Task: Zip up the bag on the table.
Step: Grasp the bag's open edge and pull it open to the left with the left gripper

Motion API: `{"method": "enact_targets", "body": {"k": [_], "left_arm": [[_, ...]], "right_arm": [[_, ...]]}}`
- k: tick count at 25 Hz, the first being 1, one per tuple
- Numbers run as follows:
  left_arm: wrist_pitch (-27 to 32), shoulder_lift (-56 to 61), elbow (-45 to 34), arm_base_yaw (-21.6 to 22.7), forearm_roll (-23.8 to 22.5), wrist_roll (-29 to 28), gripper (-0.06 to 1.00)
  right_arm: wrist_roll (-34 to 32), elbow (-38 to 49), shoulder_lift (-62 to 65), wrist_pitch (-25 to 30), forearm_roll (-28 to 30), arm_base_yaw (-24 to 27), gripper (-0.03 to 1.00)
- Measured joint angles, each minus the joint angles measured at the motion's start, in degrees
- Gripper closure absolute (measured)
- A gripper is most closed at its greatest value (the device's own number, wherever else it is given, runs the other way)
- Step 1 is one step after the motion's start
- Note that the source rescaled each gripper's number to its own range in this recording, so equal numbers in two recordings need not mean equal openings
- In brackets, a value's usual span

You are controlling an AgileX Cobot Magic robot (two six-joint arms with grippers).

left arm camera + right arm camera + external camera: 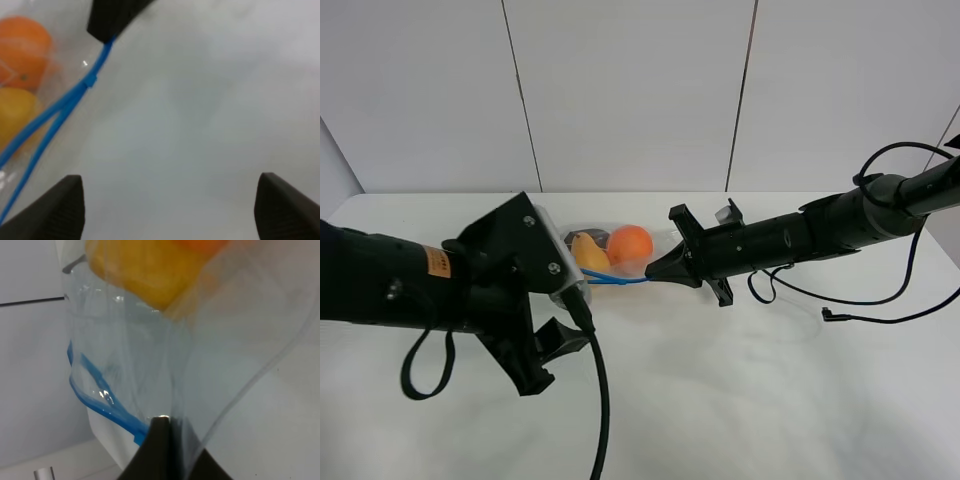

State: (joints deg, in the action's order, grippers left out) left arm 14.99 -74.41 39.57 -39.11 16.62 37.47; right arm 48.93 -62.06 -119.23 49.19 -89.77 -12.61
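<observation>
The bag [620,248] lies toward 12 o'clock on the worktop [740,400]. The right jaws pinch its blue zipper strip [616,280] at the 3 o'clock end; the left jaws gape empty at its 7 o'clock.

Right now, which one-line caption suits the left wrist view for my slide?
Open left gripper hovers over the table while the right gripper pinches the bag at its partly open blue zipper.

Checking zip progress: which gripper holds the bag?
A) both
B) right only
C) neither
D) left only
B: the right gripper is shut on the zipper end of the bag, while the left gripper is open over bare table, beside the bag.
</observation>
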Motion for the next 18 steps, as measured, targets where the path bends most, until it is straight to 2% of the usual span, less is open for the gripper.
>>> {"method": "enact_targets", "body": {"k": [9, 18], "left_arm": [[-3.12, -12.65, 5.53, 0.00, 0.00, 1.38, -0.06], [-11.43, -24.31, 11.53, 0.00, -0.19, 5.05, -0.06]], "right_arm": [[0.00, 0.00, 0.00, 0.28, 0.46, 0.00, 0.97], [0.00, 0.00, 0.00, 4.62, 0.50, 0.00, 0.97]]}}
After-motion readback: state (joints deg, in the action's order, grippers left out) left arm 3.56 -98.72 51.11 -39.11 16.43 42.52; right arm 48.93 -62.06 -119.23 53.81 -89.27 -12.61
